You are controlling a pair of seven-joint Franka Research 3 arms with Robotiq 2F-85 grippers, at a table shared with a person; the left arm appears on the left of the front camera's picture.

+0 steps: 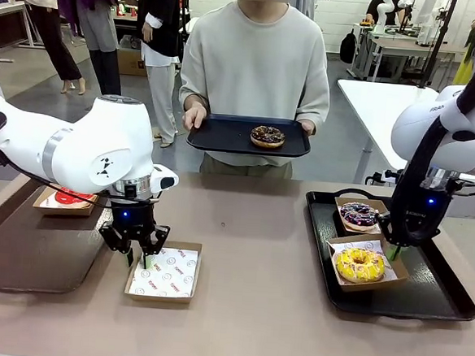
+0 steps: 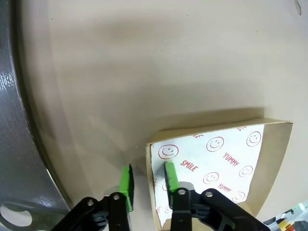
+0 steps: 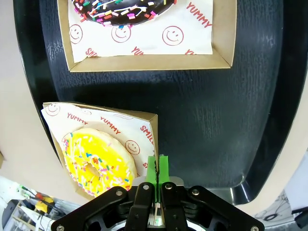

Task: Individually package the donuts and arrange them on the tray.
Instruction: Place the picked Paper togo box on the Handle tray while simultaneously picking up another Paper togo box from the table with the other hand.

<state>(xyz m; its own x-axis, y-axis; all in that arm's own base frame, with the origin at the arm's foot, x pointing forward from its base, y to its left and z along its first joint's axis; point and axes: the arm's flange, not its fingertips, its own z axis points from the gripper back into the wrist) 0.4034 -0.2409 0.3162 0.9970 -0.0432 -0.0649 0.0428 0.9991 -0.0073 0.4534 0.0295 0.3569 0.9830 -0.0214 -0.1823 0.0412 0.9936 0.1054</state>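
— Brown table [image 1: 269,310], a workshop with other benches behind. What's the left gripper [image 1: 136,260] up to?

— It's down on the near-left wall of an empty paper box [image 1: 166,272] lined with smiley-print paper, one green pad [image 2: 126,179] outside the wall, the other inside, closing on the cardboard. Off to its left lies a dark tray [image 1: 28,253], and behind it a box with the red donut [image 1: 73,198].

— And the right gripper [image 1: 395,253]?

— Pads pressed together, pinching the wall of the yellow donut's box, over a black tray [image 1: 433,302]. The yellow sprinkled donut [image 3: 98,163] sits in its box right beside the fingers; the purple-blue donut [image 1: 358,214] is boxed just beyond.

— The last one?

— The chocolate donut [image 1: 267,136] is far across from both grippers, on a tray [image 1: 224,136] the person [image 1: 257,65] holds up.
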